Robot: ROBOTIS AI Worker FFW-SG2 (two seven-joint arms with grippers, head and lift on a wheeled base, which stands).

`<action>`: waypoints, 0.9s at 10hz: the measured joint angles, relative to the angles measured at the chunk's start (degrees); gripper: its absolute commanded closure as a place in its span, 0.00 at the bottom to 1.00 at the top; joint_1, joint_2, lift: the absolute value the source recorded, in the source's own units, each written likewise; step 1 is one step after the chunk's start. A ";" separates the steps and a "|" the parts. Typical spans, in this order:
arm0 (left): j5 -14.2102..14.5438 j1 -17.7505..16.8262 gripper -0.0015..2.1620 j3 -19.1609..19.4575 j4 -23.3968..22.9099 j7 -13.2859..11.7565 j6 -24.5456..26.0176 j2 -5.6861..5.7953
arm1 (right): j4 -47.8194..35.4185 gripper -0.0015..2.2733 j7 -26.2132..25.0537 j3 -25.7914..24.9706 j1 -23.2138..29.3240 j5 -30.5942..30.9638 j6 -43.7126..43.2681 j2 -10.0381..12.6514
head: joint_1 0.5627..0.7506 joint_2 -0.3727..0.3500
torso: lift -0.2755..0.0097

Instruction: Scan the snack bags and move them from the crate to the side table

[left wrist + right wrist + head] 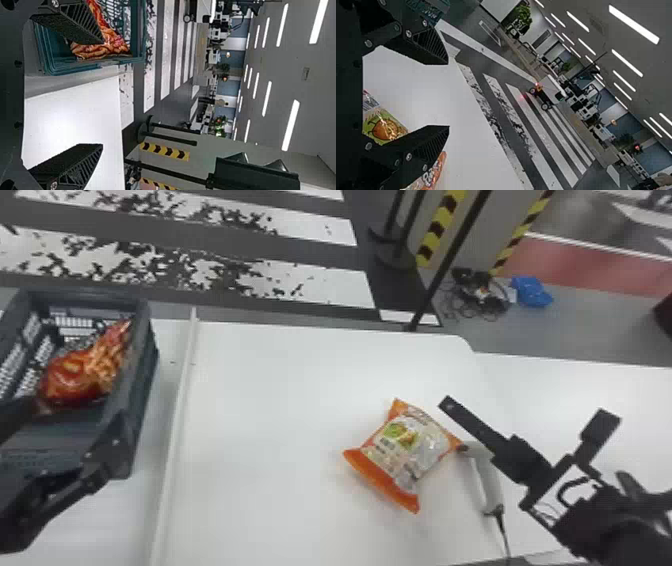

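In the head view my left gripper [82, 415] is over the near part of the dark crate [145, 390], fingers apart beside red-orange snack packaging [70, 377]. The left wrist view has that gripper [101, 94] open, one finger in front of the packaging [115, 43] in the crate [75, 68]. An orange snack bag [410, 445] lies on the white table, its right corner against a pale handheld scanner [486, 477]. Right of the bag, my right gripper [525, 415] stands open and empty. In the right wrist view this gripper [447, 94] has bag packaging [383, 126] behind its lower finger.
A raised white strip [175, 415] runs along the table between crate and bag. Another white tabletop [575, 385] extends at the right. The scanner's cable [504, 535] trails to the near edge. A black pole [445, 265] stands beyond the table's far edge.
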 measured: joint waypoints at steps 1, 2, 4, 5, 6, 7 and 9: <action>0.00 -0.01 0.03 -0.04 0.00 0.09 -0.02 0.01 | 0.02 0.99 0.07 2.16 0.21 1.58 -1.67 0.51 | 0.70 0.21 | 0.66; -0.05 -0.01 0.03 -0.09 -0.01 0.30 -0.13 0.01 | 0.05 0.99 0.08 5.09 0.73 4.19 -4.24 0.79 | 0.70 0.25 | 0.66; -0.96 -0.01 0.03 -0.94 0.03 1.60 -1.57 -0.10 | 0.87 0.99 0.00 11.37 1.26 9.78 -8.40 1.36 | 0.70 0.31 | 0.66; -1.07 -0.01 0.03 -1.24 0.05 1.60 -1.88 -0.15 | 1.16 0.99 -0.34 14.34 1.35 12.78 -10.18 1.70 | 0.70 0.35 | 0.66; -1.13 -0.01 0.03 -1.46 0.05 1.58 -1.95 -0.21 | 1.22 0.99 -0.84 16.92 1.60 15.14 -11.67 1.87 | 0.70 0.38 | 0.66; -1.19 -0.01 0.03 -1.62 0.05 1.58 -1.96 -0.25 | 1.22 0.99 -1.56 19.22 2.02 16.96 -13.43 2.01 | 0.70 0.41 | 0.66; -1.24 0.18 0.03 -1.81 0.04 1.53 -2.00 -0.20 | 2.02 0.99 -3.04 23.29 2.49 20.71 -17.07 2.23 | 0.70 0.45 | 0.66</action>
